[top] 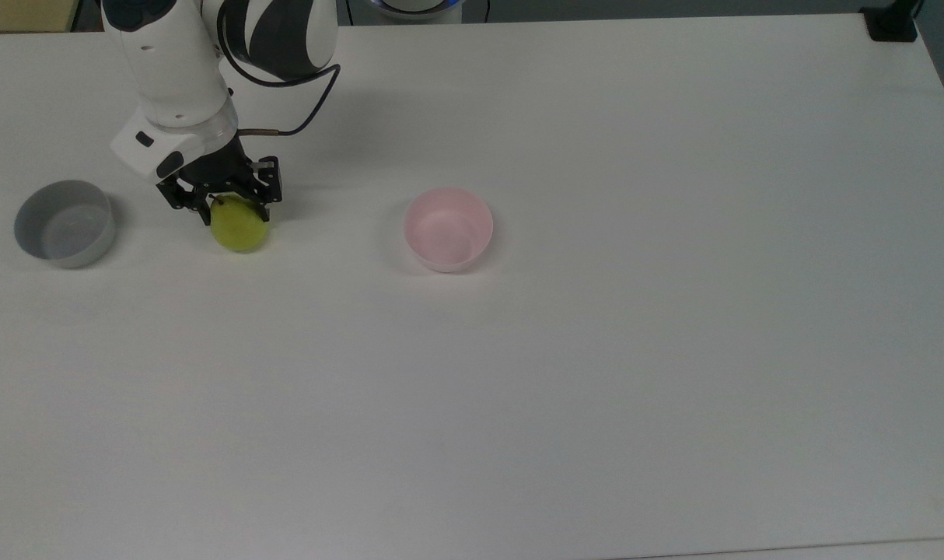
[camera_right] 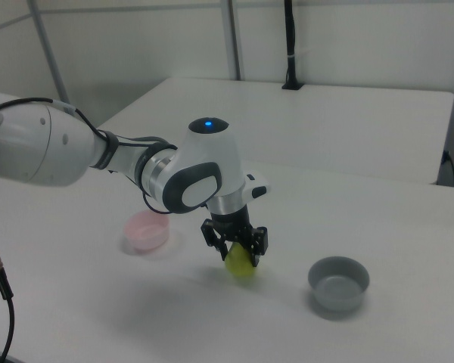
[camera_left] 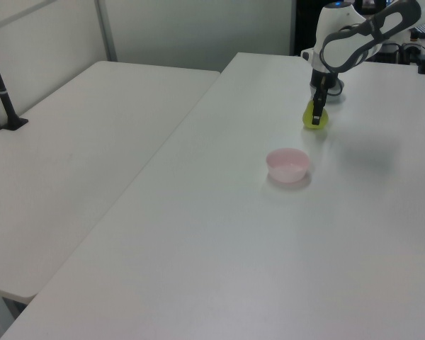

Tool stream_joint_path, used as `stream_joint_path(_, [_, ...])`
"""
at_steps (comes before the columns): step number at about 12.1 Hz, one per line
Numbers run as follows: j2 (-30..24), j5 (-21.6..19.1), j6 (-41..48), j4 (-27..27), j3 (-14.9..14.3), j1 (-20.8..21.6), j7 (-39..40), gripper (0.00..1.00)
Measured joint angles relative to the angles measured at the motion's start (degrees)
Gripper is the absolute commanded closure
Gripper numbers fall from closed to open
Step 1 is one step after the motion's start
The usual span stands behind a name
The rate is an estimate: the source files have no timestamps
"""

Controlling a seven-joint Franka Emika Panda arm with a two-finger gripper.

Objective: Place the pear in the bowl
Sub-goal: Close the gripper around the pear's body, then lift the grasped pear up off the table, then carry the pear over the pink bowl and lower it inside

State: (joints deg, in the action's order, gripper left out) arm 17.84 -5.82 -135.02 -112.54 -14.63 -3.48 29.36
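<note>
A Franka arm's gripper (top: 232,208) straddles the yellow-green pear (top: 239,229) on the white table (top: 596,350), fingers spread to either side of the fruit's upper half. The pale pink bowl (top: 449,229) waits well apart toward the top view's right, opposite the grey bowl (top: 65,223).

The hand (top: 233,211) points straight down, fingers spread apart.

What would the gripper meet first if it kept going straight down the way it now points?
The pear. The gripper points down with its open fingers on either side of the pear's top, so the fruit lies directly in its line, then the white table beneath. Whether they already touch is unclear.
</note>
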Motion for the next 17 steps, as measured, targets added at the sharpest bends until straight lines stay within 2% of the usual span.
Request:
stream_joint_path(3, [-1.16, -0.33, 1.43, 0.31, 0.00, 0.00, 0.00, 0.88])
stream_joint_path(5, [-3.39, -0.33, 7.74, 2.30, 0.20, 0.01, -0.02, 0.88])
stream_joint_path(11, [-9.82, -0.34, 31.34, 15.28, 0.68, 0.00, -2.91, 0.88])
stream_joint_path(14, [-11.04, -0.30, 39.31, 19.53, 3.09, 0.03, -5.31, 0.88])
stream_joint_path(17, [-12.62, 0.44, 41.18, 20.26, 5.14, 0.44, -7.57, 0.88])
